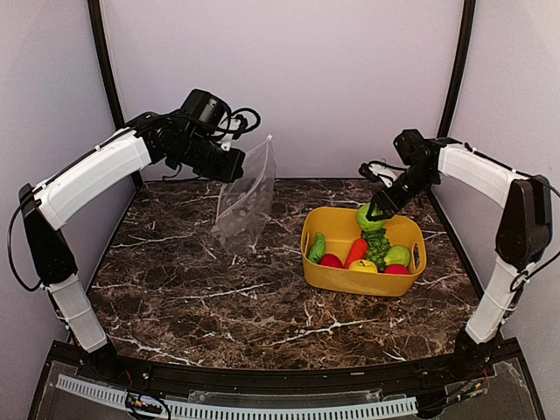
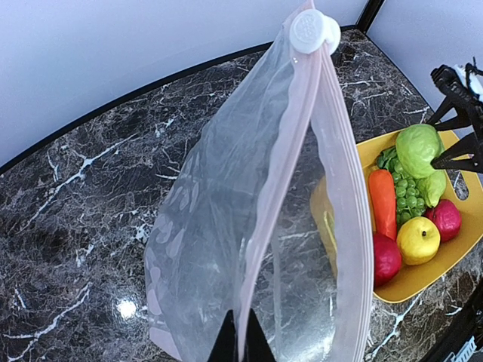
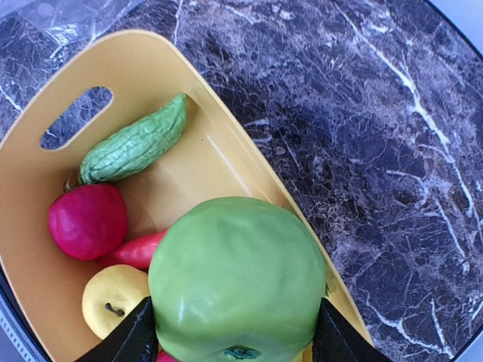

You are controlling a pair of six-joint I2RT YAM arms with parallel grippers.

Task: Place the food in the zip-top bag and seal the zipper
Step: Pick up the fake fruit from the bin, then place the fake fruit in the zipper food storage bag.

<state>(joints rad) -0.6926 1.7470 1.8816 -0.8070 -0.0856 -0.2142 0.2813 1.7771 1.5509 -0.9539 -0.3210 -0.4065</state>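
My left gripper is shut on one lip of the zipper strip and holds the clear dotted zip-top bag hanging above the table. The mouth gapes open, and the white slider tab sits at the far end. My right gripper is shut on a round green ball, held just above the yellow basket. In the basket lie a green cucumber, a red ball, a carrot, a yellow apple and grapes.
The dark marble table has purple walls on three sides. The basket stands right of centre, a short gap from the hanging bag. A second red ball lies at the basket's front right corner.
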